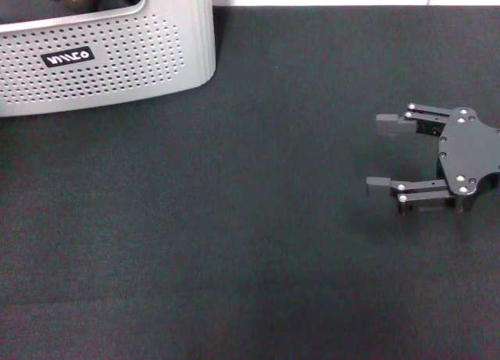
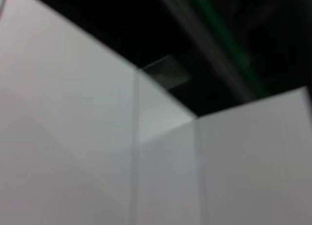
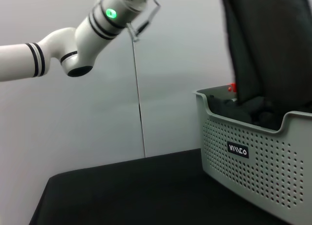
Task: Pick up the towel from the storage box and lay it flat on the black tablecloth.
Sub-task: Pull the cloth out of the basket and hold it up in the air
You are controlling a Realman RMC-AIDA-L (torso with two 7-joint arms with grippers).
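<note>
- The right gripper (image 1: 381, 155) rests low over the black tablecloth (image 1: 234, 235), its jaws wide and holding nothing.
- The storage box (image 1: 117, 63) stands at the far left corner of the worktop.
- The towel (image 3: 263, 49) hangs as a dark fold rising out of the storage box.
- The left gripper is out of sight.

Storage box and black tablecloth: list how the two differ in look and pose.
The storage box is pale grey, while the black tablecloth is matte black. The storage box has rigid upright walls dotted with holes and a black label; the tablecloth is plain, unmarked and lies flat. The storage box takes up only the far left corner in the head view; the tablecloth spans the tabletop beneath it and beneath the open right gripper. Both are single-coloured.
</note>
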